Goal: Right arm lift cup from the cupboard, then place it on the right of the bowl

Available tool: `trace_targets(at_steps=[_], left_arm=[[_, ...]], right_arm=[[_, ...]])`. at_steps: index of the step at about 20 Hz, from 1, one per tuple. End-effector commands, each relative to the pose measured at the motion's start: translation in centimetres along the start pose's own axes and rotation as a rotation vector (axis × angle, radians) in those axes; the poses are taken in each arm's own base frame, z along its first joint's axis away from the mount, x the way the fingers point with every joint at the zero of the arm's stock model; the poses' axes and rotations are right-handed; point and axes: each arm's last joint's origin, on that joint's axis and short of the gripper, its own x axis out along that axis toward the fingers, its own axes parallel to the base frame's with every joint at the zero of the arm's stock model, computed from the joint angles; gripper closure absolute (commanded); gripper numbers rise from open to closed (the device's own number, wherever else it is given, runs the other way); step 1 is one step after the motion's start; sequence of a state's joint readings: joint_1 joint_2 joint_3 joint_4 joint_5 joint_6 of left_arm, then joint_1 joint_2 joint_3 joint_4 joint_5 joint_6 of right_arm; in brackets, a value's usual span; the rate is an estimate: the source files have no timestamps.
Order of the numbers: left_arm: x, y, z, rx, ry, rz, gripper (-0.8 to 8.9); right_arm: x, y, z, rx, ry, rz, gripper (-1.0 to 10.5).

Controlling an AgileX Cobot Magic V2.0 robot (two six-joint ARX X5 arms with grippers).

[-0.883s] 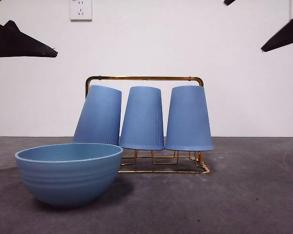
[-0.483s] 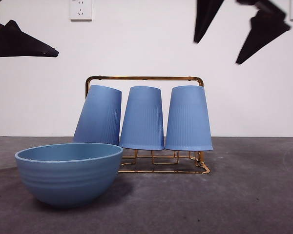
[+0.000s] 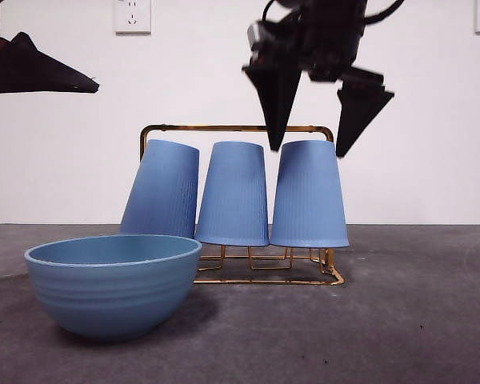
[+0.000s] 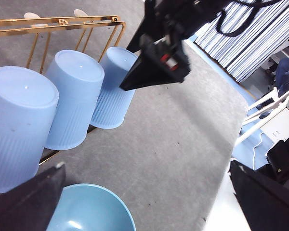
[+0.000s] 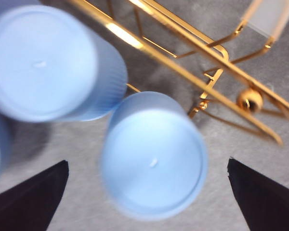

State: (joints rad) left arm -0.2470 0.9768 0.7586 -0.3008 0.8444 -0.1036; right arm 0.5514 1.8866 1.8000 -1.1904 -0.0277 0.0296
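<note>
Right gripper (image 3: 308, 150), jaws spread, upper centre, over ribbed tapered cup (image 3: 308, 194) on gold wire rack (image 3: 236, 128); ridged round bowl (image 3: 112, 284) lower left; left gripper (image 4: 149, 192) jaws apart.

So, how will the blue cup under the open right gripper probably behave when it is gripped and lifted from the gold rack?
The cup looks like thin plastic, so probably light, and it may flex if squeezed. Its sides taper toward the top, so the right gripper might slide upward; the fine ribs may help. It stands inverted on the rack, so a straight upward lift seems safest.
</note>
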Motion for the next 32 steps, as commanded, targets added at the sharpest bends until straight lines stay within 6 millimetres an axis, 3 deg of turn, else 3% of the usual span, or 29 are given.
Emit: trace_targets(at_steps=[1, 5, 9, 17, 25, 32], left_arm=[[0.1, -0.3, 0.6, 0.03, -0.009, -0.018, 2.59], [0.1, -0.3, 0.6, 0.03, -0.009, -0.019, 2.59], [0.1, -0.3, 0.6, 0.029, -0.009, -0.019, 2.59], [0.1, -0.3, 0.6, 0.027, -0.007, -0.019, 2.59], [0.2, -0.4, 0.6, 0.032, -0.004, -0.023, 2.6], [0.7, -1.0, 0.4, 0.048, 0.016, -0.054, 2.6]], right_arm=[[0.9, 0.3, 0.6, -0.031, 0.008, -0.023, 4.2], [1.7, 0.2, 0.8, -0.033, 0.028, -0.017, 4.5], [1.8, 0.3, 0.9, -0.035, 0.025, 0.021, 6.2], [1.2, 0.1, 0.9, -0.017, 0.025, 0.023, 6.7], [-3.8, 0.3, 1.5, -0.014, -0.041, 0.025, 6.7], [-9.5, 0.4, -1.5, -0.006, -0.105, -0.049, 6.8]])
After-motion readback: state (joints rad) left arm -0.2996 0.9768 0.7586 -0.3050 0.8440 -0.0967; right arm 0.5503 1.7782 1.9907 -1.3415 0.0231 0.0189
